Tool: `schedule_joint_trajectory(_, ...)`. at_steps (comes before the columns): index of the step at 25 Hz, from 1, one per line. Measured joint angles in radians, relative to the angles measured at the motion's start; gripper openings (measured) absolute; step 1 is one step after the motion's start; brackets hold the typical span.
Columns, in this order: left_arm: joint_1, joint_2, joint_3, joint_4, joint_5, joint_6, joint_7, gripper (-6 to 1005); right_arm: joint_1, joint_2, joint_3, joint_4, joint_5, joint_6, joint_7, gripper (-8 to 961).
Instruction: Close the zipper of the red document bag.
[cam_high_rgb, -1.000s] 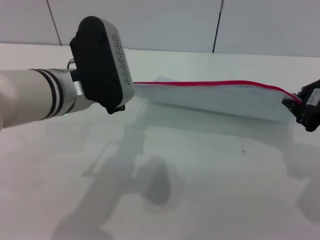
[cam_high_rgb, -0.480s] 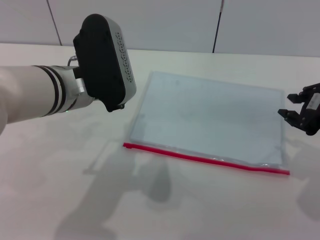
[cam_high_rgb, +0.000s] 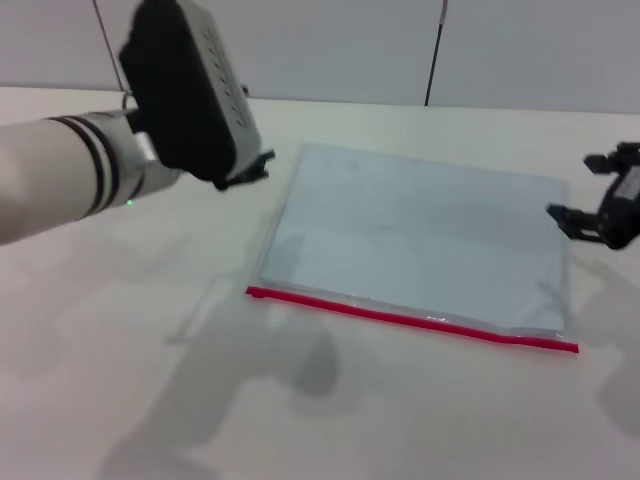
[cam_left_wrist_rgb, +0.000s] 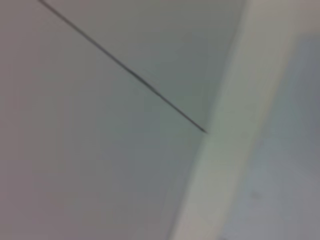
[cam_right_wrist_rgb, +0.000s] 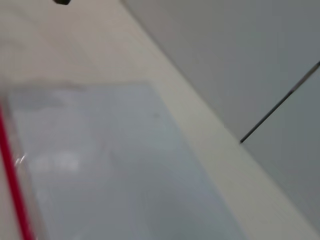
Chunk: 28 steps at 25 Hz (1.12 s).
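Note:
The red document bag (cam_high_rgb: 420, 245) lies flat on the white table, a translucent pale blue-grey pouch. Its zipper (cam_high_rgb: 410, 318) is a thin red strip along the long edge nearest me. My right gripper (cam_high_rgb: 580, 188) hovers just off the bag's far right corner, open, with nothing between its fingers. My left gripper (cam_high_rgb: 250, 168) is raised above the table beside the bag's far left corner, not touching it. The right wrist view shows the bag (cam_right_wrist_rgb: 115, 165) and the zipper (cam_right_wrist_rgb: 15, 200) along one side. A blurred corner of the bag (cam_left_wrist_rgb: 295, 160) appears in the left wrist view.
A grey panelled wall (cam_high_rgb: 330, 45) with dark seams stands behind the table's far edge. The white tabletop (cam_high_rgb: 330, 420) stretches bare in front of the zipper.
Earlier the right gripper held the bag up by its zipper end. It let go, the bag dropped flat, and the gripper opened. The left arm lifted up and leftward.

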Motion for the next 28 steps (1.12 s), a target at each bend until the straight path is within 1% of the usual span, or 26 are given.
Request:
schedule_joint_trajectory(3, 0.069, 0.001, -0.001, 0.008, -0.071, -0.17, -0.021, 676, -0.068, 0.0, -0.06, -0.008, 0.084, 0.191, -0.002, 645)
schedule_joint_trajectory(4, 0.092, 0.001, -0.001, 0.003, -0.118, -0.245, -0.024, 714, -0.093, -0.001, -0.09, -0.008, 0.11, 0.271, -0.006, 666)
schedule_joint_trajectory(6, 0.121, 0.001, 0.003, -0.025, -0.231, -0.39, -0.025, 799, -0.131, -0.001, -0.147, 0.005, 0.132, 0.413, -0.007, 666)
schedule_joint_trajectory(8, 0.131, 0.001, 0.016, -0.064, -0.352, -0.523, -0.025, 892, -0.158, 0.0, -0.217, 0.045, 0.156, 0.596, -0.002, 666)
schedule_joint_trajectory(10, 0.134, 0.001, 0.037, -0.106, -0.442, -0.625, -0.026, 892, -0.164, -0.001, -0.292, 0.117, 0.204, 0.771, 0.0, 667)
schedule_joint_trajectory(12, 0.137, 0.0, 0.084, -0.169, -0.531, -0.759, -0.025, 892, -0.156, -0.003, -0.376, 0.214, 0.261, 0.977, 0.0, 667)
schedule_joint_trajectory(13, 0.137, 0.0, 0.084, -0.169, -0.531, -0.759, -0.025, 892, -0.151, -0.004, -0.426, 0.266, 0.284, 1.113, 0.002, 667)
schedule_joint_trajectory(14, 0.143, 0.002, 0.158, -0.219, -0.553, -0.909, -0.026, 893, -0.146, -0.004, -0.475, 0.314, 0.301, 1.24, 0.008, 667)
schedule_joint_trajectory(15, 0.146, 0.003, 0.187, -0.235, -0.554, -0.963, -0.028, 893, -0.142, -0.004, -0.524, 0.357, 0.308, 1.365, 0.021, 667)
schedule_joint_trajectory(16, 0.148, 0.004, 0.227, -0.257, -0.555, -1.048, -0.035, 893, -0.14, -0.004, -0.565, 0.39, 0.313, 1.461, 0.041, 666)
schedule_joint_trajectory(17, 0.152, 0.005, 0.27, -0.281, -0.553, -1.128, -0.049, 893, -0.139, -0.004, -0.607, 0.421, 0.316, 1.556, 0.069, 666)
schedule_joint_trajectory(19, 0.165, 0.01, 0.326, -0.304, -0.556, -1.239, -0.096, 892, -0.145, -0.004, -0.681, 0.463, 0.317, 1.717, 0.129, 665)
schedule_joint_trajectory(20, 0.17, 0.013, 0.334, -0.304, -0.556, -1.263, -0.116, 892, -0.153, -0.004, -0.713, 0.473, 0.317, 1.776, 0.152, 664)
schedule_joint_trajectory(23, 0.191, 0.023, 0.344, -0.294, -0.557, -1.268, -0.203, 890, -0.188, -0.003, -0.768, 0.466, 0.318, 1.863, 0.17, 662)
schedule_joint_trajectory(25, 0.198, 0.025, 0.347, -0.294, -0.554, -1.266, -0.228, 889, -0.199, -0.002, -0.794, 0.463, 0.318, 1.893, 0.17, 661)
schedule_joint_trajectory(28, 0.199, 0.021, 0.349, -0.306, -0.553, -1.264, -0.219, 887, -0.193, -0.005, -0.815, 0.467, 0.333, 1.908, 0.17, 661)
